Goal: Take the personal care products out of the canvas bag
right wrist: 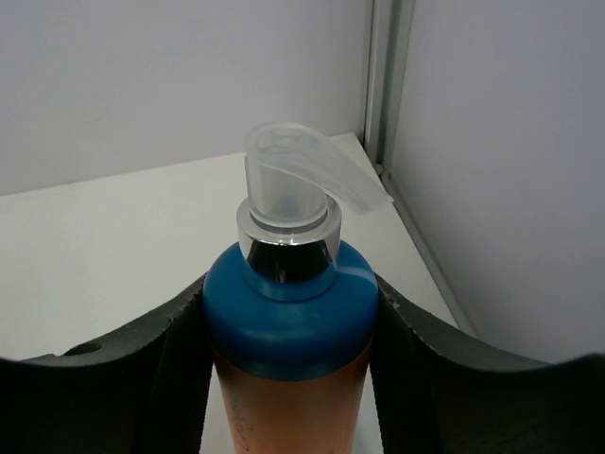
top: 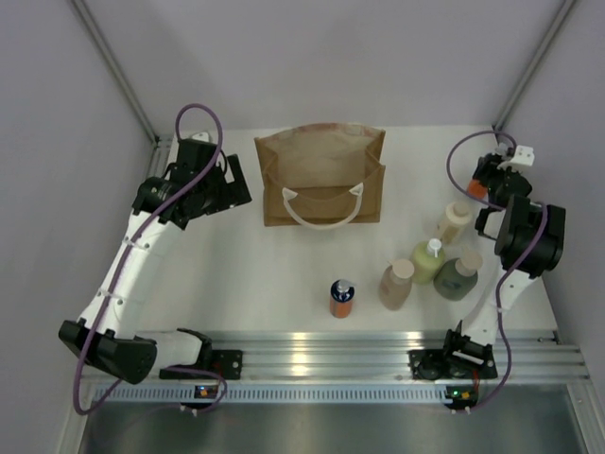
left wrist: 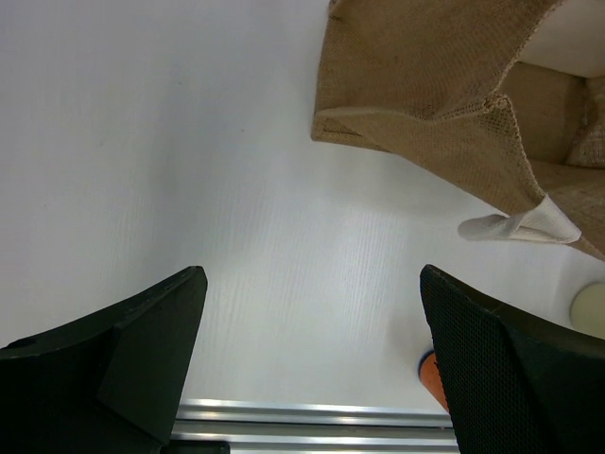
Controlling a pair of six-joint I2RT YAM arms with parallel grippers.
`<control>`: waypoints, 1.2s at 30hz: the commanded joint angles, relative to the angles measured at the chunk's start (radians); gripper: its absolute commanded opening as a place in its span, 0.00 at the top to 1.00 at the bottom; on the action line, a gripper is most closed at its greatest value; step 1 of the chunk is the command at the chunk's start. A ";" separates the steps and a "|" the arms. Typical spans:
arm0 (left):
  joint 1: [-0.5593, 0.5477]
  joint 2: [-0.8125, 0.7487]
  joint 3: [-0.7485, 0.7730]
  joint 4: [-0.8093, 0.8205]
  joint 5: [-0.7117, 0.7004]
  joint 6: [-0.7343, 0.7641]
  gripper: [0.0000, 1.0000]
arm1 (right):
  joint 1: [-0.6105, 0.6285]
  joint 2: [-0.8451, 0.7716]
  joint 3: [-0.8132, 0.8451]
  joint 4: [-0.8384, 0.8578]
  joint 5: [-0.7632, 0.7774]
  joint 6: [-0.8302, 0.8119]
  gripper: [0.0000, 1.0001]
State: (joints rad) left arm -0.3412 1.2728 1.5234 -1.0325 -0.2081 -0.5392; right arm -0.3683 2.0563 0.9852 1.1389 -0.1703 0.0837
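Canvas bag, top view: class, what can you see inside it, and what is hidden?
Only tan fabric shows inside the canvas bag; no bottle is visible. Its near wall and white handle cover part of the floor.

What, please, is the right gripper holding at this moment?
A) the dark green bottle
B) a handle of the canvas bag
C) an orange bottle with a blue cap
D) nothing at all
C: the right wrist view shows the right gripper closed on both sides of the orange bottle.

Tan canvas bag [top: 319,175], orange bottle [right wrist: 284,407] with blue cap [right wrist: 288,312].
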 commanded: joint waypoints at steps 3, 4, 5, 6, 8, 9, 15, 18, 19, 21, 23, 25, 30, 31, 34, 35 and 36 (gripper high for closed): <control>0.005 -0.010 -0.020 0.058 0.033 0.016 0.01 | 0.008 -0.016 -0.034 0.436 -0.089 -0.010 0.92; 0.005 -0.012 -0.022 0.066 0.026 0.018 0.01 | 0.008 -0.015 -0.051 0.443 -0.103 -0.012 0.81; 0.005 -0.015 -0.023 0.068 0.024 0.024 0.01 | 0.008 -0.016 -0.062 0.459 -0.119 -0.016 0.81; 0.007 -0.013 -0.019 0.066 0.019 0.027 0.01 | 0.006 -0.016 -0.078 0.466 -0.127 -0.018 0.81; 0.005 -0.016 -0.012 0.068 0.018 0.031 0.01 | 0.006 -0.015 -0.097 0.479 -0.135 -0.022 0.74; 0.005 -0.021 -0.014 0.069 0.015 0.033 0.01 | 0.006 -0.016 -0.109 0.493 -0.136 -0.021 0.57; 0.005 -0.036 -0.028 0.066 0.013 0.036 0.01 | 0.008 -0.024 -0.129 0.501 -0.103 -0.006 0.26; 0.007 -0.039 -0.037 0.066 0.021 0.028 0.01 | 0.006 -0.044 -0.141 0.496 -0.100 0.001 0.17; 0.005 -0.041 -0.037 0.066 0.021 0.027 0.01 | 0.006 -0.050 -0.146 0.493 -0.094 0.002 0.14; 0.005 -0.041 -0.037 0.066 0.026 0.025 0.01 | 0.006 -0.071 -0.154 0.481 -0.089 0.008 0.08; 0.007 -0.039 -0.035 0.066 0.026 0.022 0.01 | 0.006 -0.082 -0.160 0.467 -0.089 0.011 0.06; 0.005 -0.035 -0.032 0.066 0.026 0.018 0.01 | 0.003 -0.104 -0.163 0.449 -0.086 0.021 0.04; 0.007 -0.020 -0.031 0.066 0.009 0.012 0.01 | -0.006 -0.189 -0.186 0.372 -0.084 0.056 0.01; 0.007 -0.016 -0.028 0.066 0.001 0.010 0.01 | -0.006 -0.205 -0.189 0.345 -0.086 0.056 0.00; 0.008 -0.009 -0.017 0.066 -0.031 0.007 0.01 | -0.009 -0.275 -0.194 0.233 -0.107 0.065 0.01; 0.007 -0.009 -0.011 0.066 -0.040 0.007 0.01 | -0.012 -0.292 -0.204 0.216 -0.113 0.083 0.01; 0.008 -0.006 0.009 0.066 -0.048 0.007 0.01 | -0.014 -0.329 -0.207 0.197 -0.113 0.090 0.01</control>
State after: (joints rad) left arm -0.3408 1.2640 1.4940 -0.9962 -0.2119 -0.5259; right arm -0.3714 1.8343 0.7910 1.2858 -0.2539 0.1284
